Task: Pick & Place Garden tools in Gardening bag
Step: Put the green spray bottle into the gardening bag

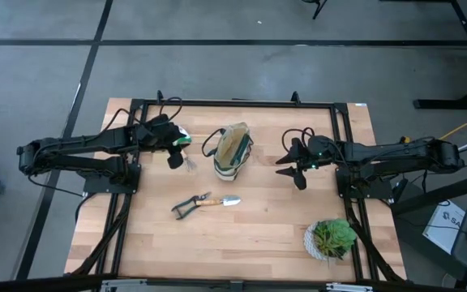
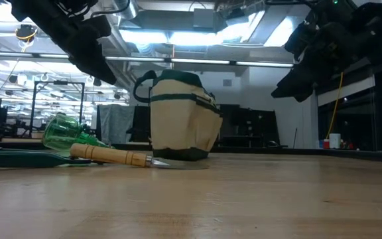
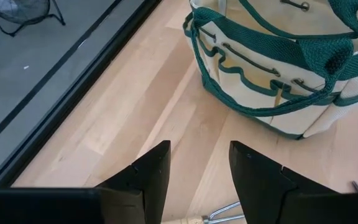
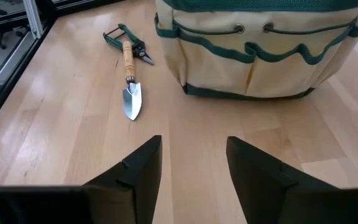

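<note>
The cream gardening bag [image 1: 232, 152] with dark green trim stands upright on its base at the table's middle; it also shows in the low view [image 2: 181, 119]. The wooden-handled trowel [image 1: 220, 201] and the dark-handled pruning shears [image 1: 185, 208] lie flat, end to end, nearer the front edge. A bright green item [image 1: 183, 139] lies left of the bag. My left gripper [image 1: 174, 161] hovers open and empty left of the bag [image 3: 278, 68], above a small metal fork [image 3: 211, 216]. My right gripper [image 1: 292, 170] hovers open and empty right of the bag [image 4: 260, 50], facing the bag.
A leafy plant in a white pot [image 1: 331, 239] stands at the front right corner. Bare wood lies in front of the tools and between the bag and my right gripper. A black frame [image 1: 233, 103] runs along the table's far edge and both sides.
</note>
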Controlling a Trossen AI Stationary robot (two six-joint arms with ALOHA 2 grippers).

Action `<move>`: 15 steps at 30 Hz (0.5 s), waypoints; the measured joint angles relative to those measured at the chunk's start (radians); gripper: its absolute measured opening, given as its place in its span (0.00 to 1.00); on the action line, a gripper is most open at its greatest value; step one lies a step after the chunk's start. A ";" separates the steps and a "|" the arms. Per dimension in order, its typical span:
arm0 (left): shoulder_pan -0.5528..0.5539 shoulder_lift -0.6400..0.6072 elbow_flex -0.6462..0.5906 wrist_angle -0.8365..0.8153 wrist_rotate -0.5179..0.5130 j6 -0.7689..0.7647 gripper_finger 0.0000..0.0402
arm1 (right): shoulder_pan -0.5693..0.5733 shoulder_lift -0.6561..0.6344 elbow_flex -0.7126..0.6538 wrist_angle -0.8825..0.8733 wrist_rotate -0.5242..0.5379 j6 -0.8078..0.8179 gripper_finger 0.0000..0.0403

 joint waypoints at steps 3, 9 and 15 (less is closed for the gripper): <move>0.000 0.000 0.000 0.000 0.000 -0.031 0.40 | 0.000 0.000 0.000 0.000 0.000 0.000 0.45; 0.000 0.000 0.000 0.000 0.000 -0.084 0.39 | 0.000 0.000 0.000 0.000 0.000 0.000 0.45; 0.000 0.000 0.000 0.000 0.000 -0.085 0.39 | 0.000 0.000 0.000 0.000 0.000 0.000 0.45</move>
